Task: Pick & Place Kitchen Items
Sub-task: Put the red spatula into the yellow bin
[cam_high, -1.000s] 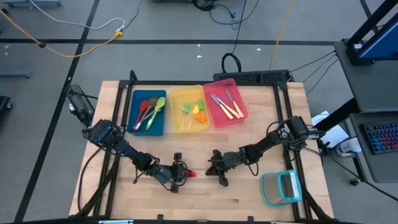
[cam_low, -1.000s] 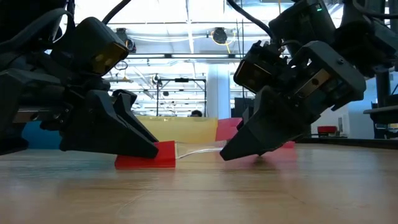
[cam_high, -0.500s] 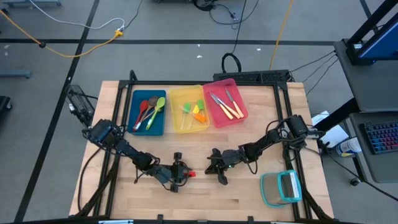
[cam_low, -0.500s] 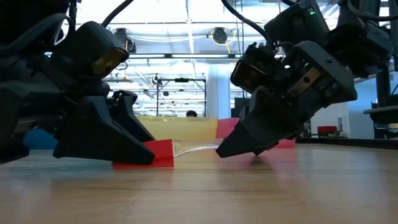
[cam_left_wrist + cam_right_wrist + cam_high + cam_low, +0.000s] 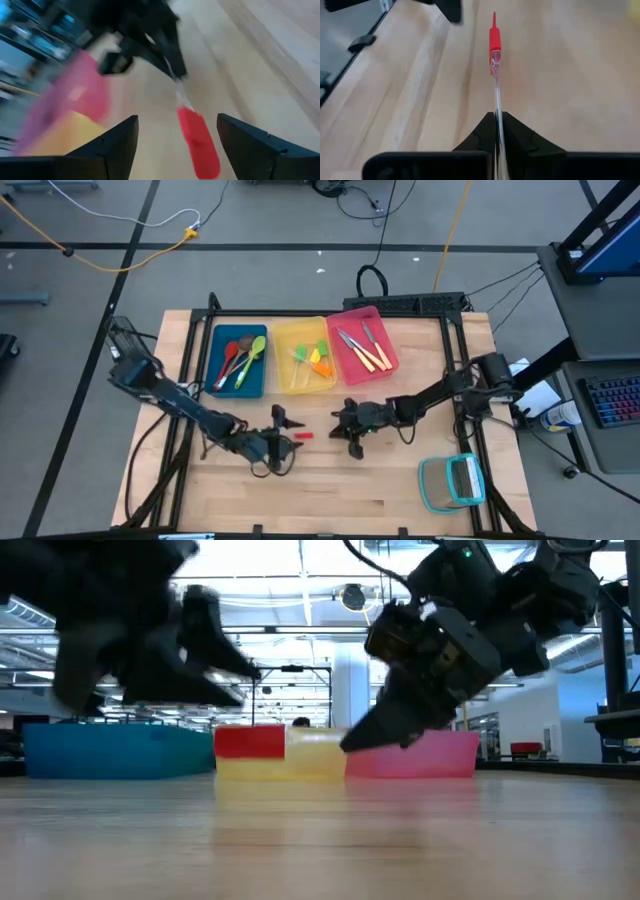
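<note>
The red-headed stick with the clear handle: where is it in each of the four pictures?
High view: red-headed stick at table centre, between both grippers.
Low view: red head raised, before the yellow bin.
Left wrist view: between open fingers, unheld.
Right wrist view: handle pinched by right gripper.
Shared landmark: pink bin.

Two dark, jointed arms — black cables looped alongside (a small green light atop one) — with wedge-shaped black jaws.
</note>
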